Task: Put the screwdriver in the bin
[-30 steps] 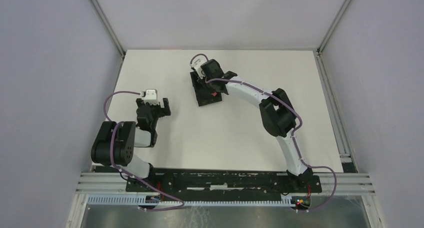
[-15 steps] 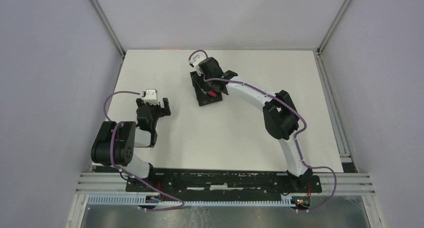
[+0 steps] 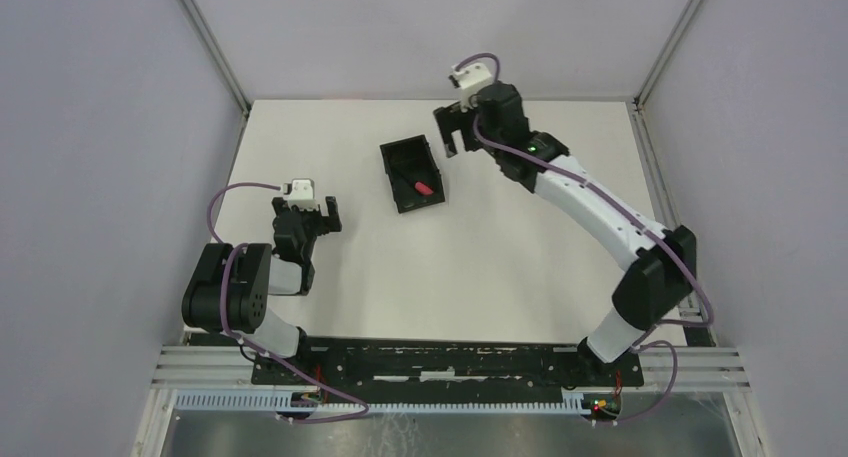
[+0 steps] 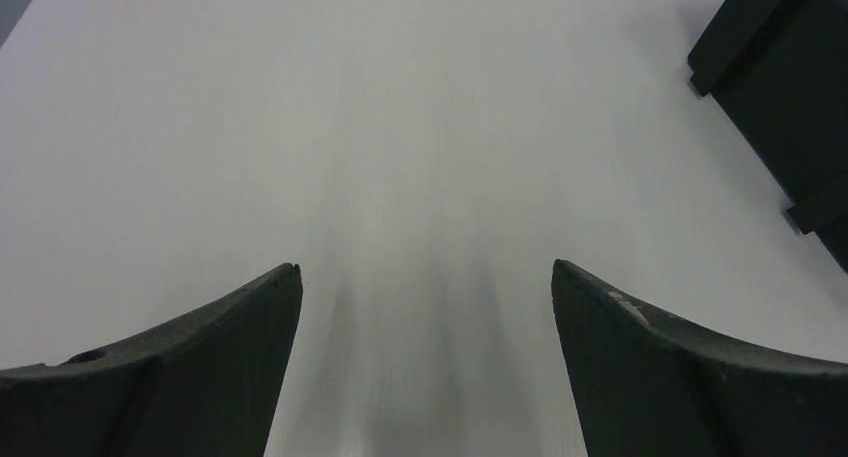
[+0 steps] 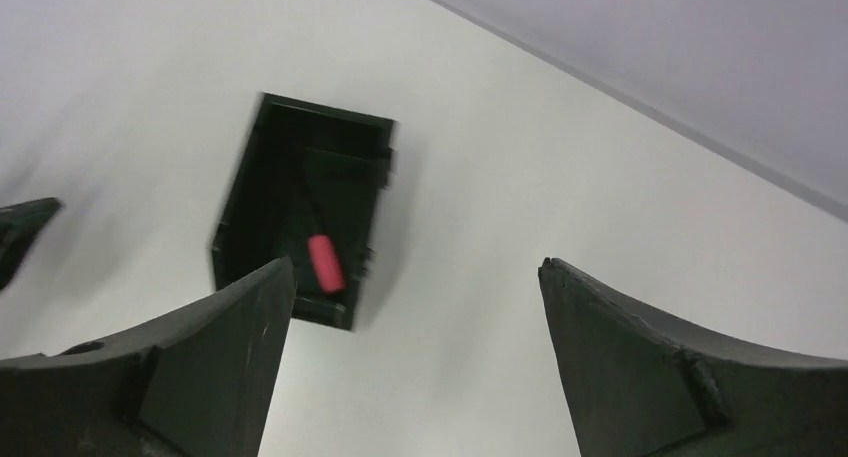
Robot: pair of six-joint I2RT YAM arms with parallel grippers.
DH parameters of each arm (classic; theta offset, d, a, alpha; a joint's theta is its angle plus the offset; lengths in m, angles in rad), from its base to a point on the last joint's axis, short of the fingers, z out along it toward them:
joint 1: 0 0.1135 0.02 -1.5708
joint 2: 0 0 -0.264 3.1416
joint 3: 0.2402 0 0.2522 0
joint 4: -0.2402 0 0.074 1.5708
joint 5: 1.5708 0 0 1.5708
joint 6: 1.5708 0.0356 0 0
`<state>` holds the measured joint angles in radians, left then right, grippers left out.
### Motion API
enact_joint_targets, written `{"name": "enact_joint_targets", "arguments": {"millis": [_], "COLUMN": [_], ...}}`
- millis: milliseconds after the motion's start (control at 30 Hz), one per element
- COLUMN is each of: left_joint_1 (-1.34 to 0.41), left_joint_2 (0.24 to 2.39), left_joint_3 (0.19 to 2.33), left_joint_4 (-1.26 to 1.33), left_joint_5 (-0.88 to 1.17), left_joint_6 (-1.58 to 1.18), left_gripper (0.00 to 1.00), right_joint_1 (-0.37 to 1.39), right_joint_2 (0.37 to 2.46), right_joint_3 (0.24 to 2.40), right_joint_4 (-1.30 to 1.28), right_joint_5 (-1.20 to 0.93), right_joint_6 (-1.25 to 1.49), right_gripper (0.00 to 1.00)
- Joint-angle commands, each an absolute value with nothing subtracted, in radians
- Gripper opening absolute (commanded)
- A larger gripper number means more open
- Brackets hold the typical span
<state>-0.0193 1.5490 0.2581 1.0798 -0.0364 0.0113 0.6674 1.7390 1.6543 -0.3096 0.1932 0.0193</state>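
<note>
The screwdriver (image 3: 422, 188) lies inside the black bin (image 3: 403, 157) at the table's back centre, its red handle toward the bin's near right corner. In the right wrist view the red handle (image 5: 324, 263) shows in the bin (image 5: 325, 119), just past the left fingertip. My right gripper (image 3: 447, 130) hangs open and empty to the right of the bin, raised off the table, its jaws (image 5: 417, 264) wide apart over bare tabletop. My left gripper (image 3: 308, 215) rests open and empty to the bin's left; its wrist view (image 4: 426, 265) catches the bin's corner (image 4: 790, 67).
White tabletop (image 3: 500, 247) is bounded by grey walls with metal corner posts (image 3: 210, 42). The arm bases sit on a rail (image 3: 440, 362) at the near edge. The right arm stretches diagonally over the table's right half.
My right gripper opened and let go of the screwdriver in the bin. It then rose and swung away to the right and back. The left arm stayed still.
</note>
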Motion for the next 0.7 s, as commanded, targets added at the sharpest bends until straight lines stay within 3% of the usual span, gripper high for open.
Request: {"name": "enact_joint_targets", "arguments": {"millis": [0, 333, 500, 667], "left_joint_1": [-0.020, -0.020, -0.020, -0.020], "left_joint_2": [1.527, 1.526, 1.526, 1.526], "left_joint_3": [0.258, 0.258, 0.258, 0.258], "left_joint_4": [1.135, 1.135, 1.135, 1.135], "left_joint_5": [-0.052, -0.051, -0.051, -0.051], "left_joint_6": [-0.023, -0.023, -0.023, -0.023], "left_gripper": [1.00, 1.00, 1.00, 1.00], "right_joint_1": [0.513, 0.313, 0.309, 0.308], "right_joint_2": [1.537, 1.079, 0.977, 0.977], "right_joint_3": [1.412, 0.683, 0.493, 0.454], "right_joint_4": [-0.260, -0.077, -0.009, -0.007], "right_joint_5": [0.230, 0.369, 0.397, 0.422], "right_joint_6": [0.039, 0.037, 0.072, 0.109], "right_gripper": [0.98, 0.98, 0.98, 0.98]}}
